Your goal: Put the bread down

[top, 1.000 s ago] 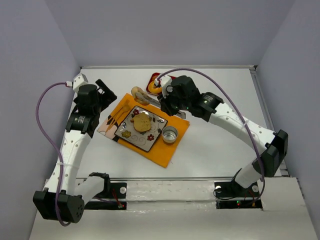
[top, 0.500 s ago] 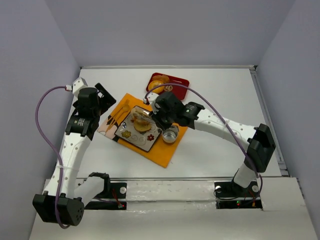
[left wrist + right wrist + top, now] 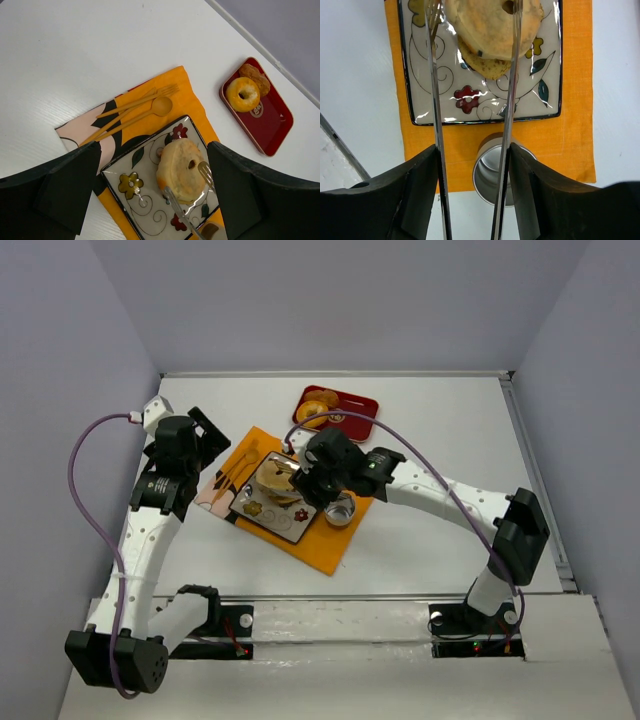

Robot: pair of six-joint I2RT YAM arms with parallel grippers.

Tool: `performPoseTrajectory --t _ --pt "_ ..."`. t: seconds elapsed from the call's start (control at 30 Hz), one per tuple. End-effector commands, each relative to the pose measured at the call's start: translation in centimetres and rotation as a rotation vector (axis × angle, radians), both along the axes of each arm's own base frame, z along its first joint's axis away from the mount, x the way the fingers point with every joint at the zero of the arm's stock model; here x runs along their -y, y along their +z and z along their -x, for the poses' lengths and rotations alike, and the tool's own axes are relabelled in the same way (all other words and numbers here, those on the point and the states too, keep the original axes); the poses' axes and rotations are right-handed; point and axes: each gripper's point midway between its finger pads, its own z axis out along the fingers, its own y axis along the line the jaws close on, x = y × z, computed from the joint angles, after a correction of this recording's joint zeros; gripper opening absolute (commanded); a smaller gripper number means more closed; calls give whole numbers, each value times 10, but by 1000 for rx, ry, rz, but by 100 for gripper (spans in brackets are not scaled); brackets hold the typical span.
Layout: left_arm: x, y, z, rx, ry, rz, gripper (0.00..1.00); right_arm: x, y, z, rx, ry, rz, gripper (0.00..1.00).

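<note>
- Bread [image 3: 492,25] sits between the tips of the tongs [image 3: 436,100], over a second piece lying on the patterned plate [image 3: 470,107]. I cannot tell whether it rests on that piece or hangs just above it.
- My right fingers [image 3: 415,200] are closed on the tongs. If I ease them too fast, I think the arms could spring apart and flick the top piece off the stack, onto the orange mat [image 3: 570,140] or the tabletop [image 3: 360,75].
- One arm seems to lie across the crust. Pulling back before it clears could drag the bread toward the plate's rim.
- A steel cup [image 3: 492,172] stands just beside the plate, under the tongs, so a low retreat could knock it.
- My left fingers [image 3: 65,185] are spread wide and hold nothing, so I expect no trouble from that side.
</note>
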Motion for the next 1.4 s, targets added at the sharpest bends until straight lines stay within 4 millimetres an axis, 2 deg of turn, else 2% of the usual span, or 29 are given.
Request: performPoseTrajectory --t 0.0,0.1,0.23,0.33,0.4,0.43,0.47,0.5,0.53,0.57,0.6,0.63,0.67,0.7,0.77,0.8,0.83,0.9,1.0,1.03,1.07,1.13,1.17,1.27,1.37 --pt "-7 12 4 34 21 -20 99 -16 47 -1 64 24 -148 58" --pt "-8 12 4 34 27 -25 99 -22 69 1 78 32 -212 56" --pt "-10 13 5 40 34 -30 99 -22 111 -5 152 6 -296 54" --pt "-10 12 5 38 35 -32 99 -11 130 -24 193 -70 -329 52" --pt "-11 12 5 38 36 -34 99 1 135 -41 184 -134 -349 48" --pt "-12 10 6 40 39 -37 99 16 131 -65 133 -211 -378 46" --pt "-12 10 7 41 39 -37 99 16 131 -65 133 -212 -378 46" --pt "-12 10 7 43 39 -37 99 29 124 -82 109 -251 -381 46" --pt "-12 10 8 43 42 -38 99 36 121 -91 89 -288 -391 46" --pt "-13 10 8 43 45 -38 99 52 112 -111 76 -350 -382 46" --pt "-14 10 9 44 50 -39 99 52 113 -111 71 -357 -389 46" --pt "-15 11 8 45 59 -41 99 67 102 -130 50 -424 -383 46" --pt "-16 10 8 44 62 -43 99 73 98 -139 39 -450 -386 46" --pt "-16 11 7 44 62 -43 99 84 82 -154 9 -504 -373 46" --pt "-15 10 7 39 60 -44 99 91 69 -168 -19 -543 -368 46" --pt "-15 9 6 34 60 -45 99 91 67 -173 -31 -548 -375 46" --pt "-15 8 6 31 60 -45 99 93 51 -180 -59 -572 -360 46" --pt "-15 6 6 25 58 -46 99 88 37 -191 -77 -582 -346 46" --pt "-15 6 6 24 60 -45 99 86 22 -204 -111 -621 -343 47" --pt "-15 4 6 18 59 -45 99 83 24 -208 -113 -627 -357 47" --pt "-15 5 6 19 59 -47 99 79 9 -212 -141 -636 -345 48" --pt "-15 4 7 17 59 -49 99 81 5 -221 -153 -673 -359 51" --pt "-15 4 7 18 59 -48 99 80 -6 -224 -170 -685 -349 52" --pt "-14 2 7 14 52 -46 99 74 -21 -228 -213 -701 -355 55" --pt "-12 -2 6 3 44 -43 99 66 -29 -228 -248 -682 -364 56"
